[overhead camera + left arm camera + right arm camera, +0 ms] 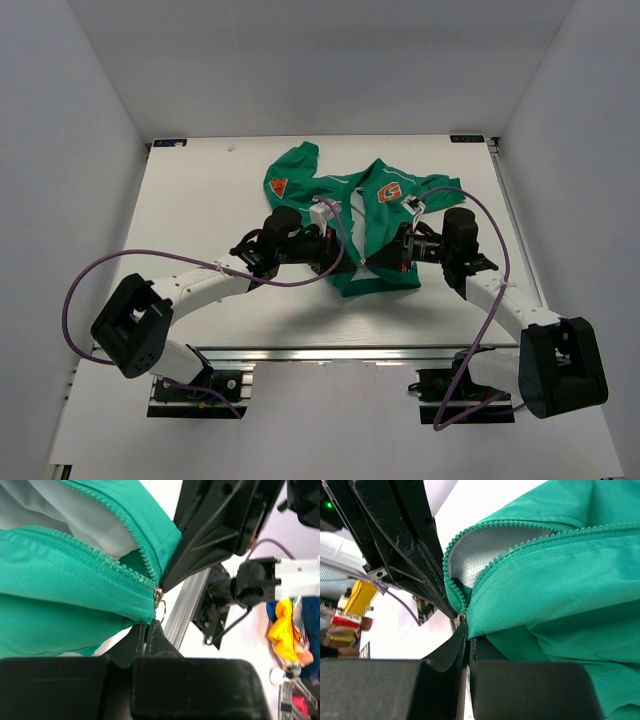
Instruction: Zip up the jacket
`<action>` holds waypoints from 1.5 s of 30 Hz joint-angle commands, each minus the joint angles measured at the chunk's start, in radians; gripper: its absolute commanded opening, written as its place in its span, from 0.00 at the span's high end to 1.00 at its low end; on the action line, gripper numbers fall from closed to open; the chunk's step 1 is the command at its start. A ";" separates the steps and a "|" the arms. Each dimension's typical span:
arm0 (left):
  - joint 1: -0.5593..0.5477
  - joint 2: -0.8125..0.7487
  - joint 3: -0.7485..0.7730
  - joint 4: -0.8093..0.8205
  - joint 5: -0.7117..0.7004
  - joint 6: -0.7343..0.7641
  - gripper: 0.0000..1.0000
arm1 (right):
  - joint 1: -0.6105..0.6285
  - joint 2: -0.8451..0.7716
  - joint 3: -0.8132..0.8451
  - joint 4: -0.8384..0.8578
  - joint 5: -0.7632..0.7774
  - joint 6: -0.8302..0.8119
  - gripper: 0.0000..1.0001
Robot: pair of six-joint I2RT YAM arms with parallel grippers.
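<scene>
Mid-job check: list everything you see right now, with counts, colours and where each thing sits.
jacket: one, green with pale lining, mid-table, front mostly unzipped
zipper slider: one, silver, at the bottom hem
G badge: one, orange and white, on the chest
sleeve patch: one, orange, on the sleeve on the left arm's side
table: one, white, under the jacket
cables: two, purple, looping along the arms
left gripper: black, shut on the jacket hem by the slider
right gripper: black, shut on the same hem
</scene>
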 commanded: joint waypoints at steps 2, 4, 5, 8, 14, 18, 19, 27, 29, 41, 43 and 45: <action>-0.014 0.007 0.034 -0.060 0.166 0.048 1.00 | 0.001 -0.012 0.075 -0.003 -0.020 -0.088 1.00; -0.014 0.010 0.029 -0.048 0.186 0.039 1.00 | 0.000 -0.011 0.079 -0.023 -0.012 -0.098 1.00; -0.014 0.013 0.031 -0.050 0.183 0.031 1.00 | 0.001 -0.009 0.076 -0.023 -0.024 -0.102 1.00; -0.016 0.020 0.058 -0.079 0.165 0.027 1.00 | 0.001 -0.003 0.066 -0.044 -0.064 -0.115 1.00; -0.014 0.047 0.078 -0.048 0.158 -0.029 0.75 | 0.004 -0.017 0.021 -0.090 -0.092 -0.156 1.00; -0.010 0.059 0.058 0.044 0.194 -0.082 0.62 | 0.012 -0.026 0.000 -0.098 -0.095 -0.164 1.00; -0.010 0.065 0.054 0.058 0.201 -0.104 0.58 | 0.013 -0.025 0.000 -0.098 -0.095 -0.167 1.00; 0.009 0.080 0.037 0.125 0.218 -0.156 0.53 | 0.026 -0.031 0.003 -0.124 -0.098 -0.190 1.00; 0.015 0.077 0.035 0.121 0.214 -0.160 0.51 | 0.024 -0.032 0.003 -0.132 -0.094 -0.201 1.00; 0.082 0.050 -0.044 0.262 0.249 -0.266 0.43 | 0.026 -0.043 0.006 -0.173 -0.089 -0.233 1.00; 0.081 0.056 -0.040 0.280 0.252 -0.276 0.44 | 0.029 -0.043 0.007 -0.170 -0.089 -0.233 1.00; 0.081 0.062 -0.040 0.306 0.263 -0.285 0.44 | 0.030 -0.045 0.007 -0.164 -0.086 -0.233 1.00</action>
